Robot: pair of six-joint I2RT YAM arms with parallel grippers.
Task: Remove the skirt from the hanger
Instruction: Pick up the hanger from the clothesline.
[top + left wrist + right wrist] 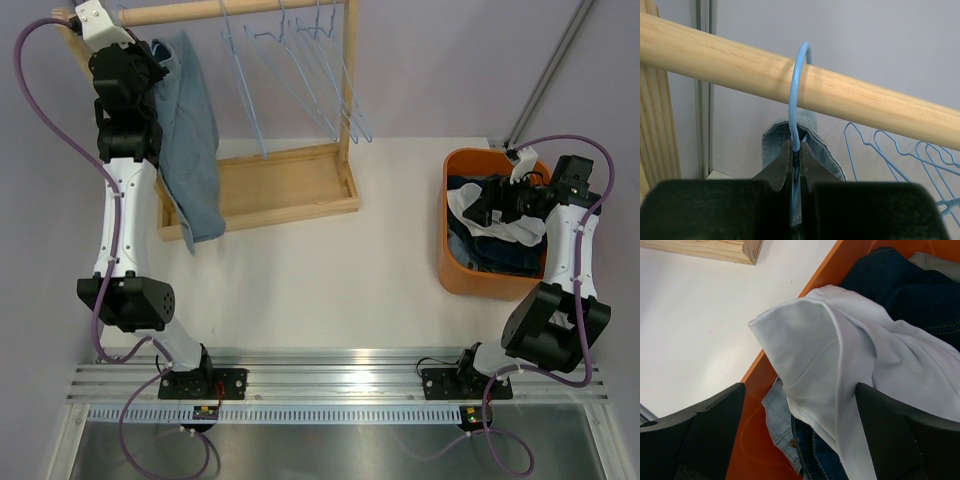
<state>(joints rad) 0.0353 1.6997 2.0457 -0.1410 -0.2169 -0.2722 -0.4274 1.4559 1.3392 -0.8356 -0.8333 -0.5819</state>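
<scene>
A blue denim skirt [192,140] hangs from a light-blue hanger at the left end of the wooden rail [230,10]. In the left wrist view the hanger's hook [798,85] loops over the rail [850,97], with the skirt's waistband [776,140] just below. My left gripper [797,157] is shut on the hanger's neck below the hook. My right gripper [800,405] is open over the orange basket [455,270], above a white garment [840,355] and dark jeans [910,290], holding nothing.
Several empty blue hangers [300,70] hang to the right on the rail, also visible in the left wrist view [900,150]. The rack's wooden base tray [290,185] lies beneath. The rack's right post [349,70] stands upright. The basket holds piled clothes.
</scene>
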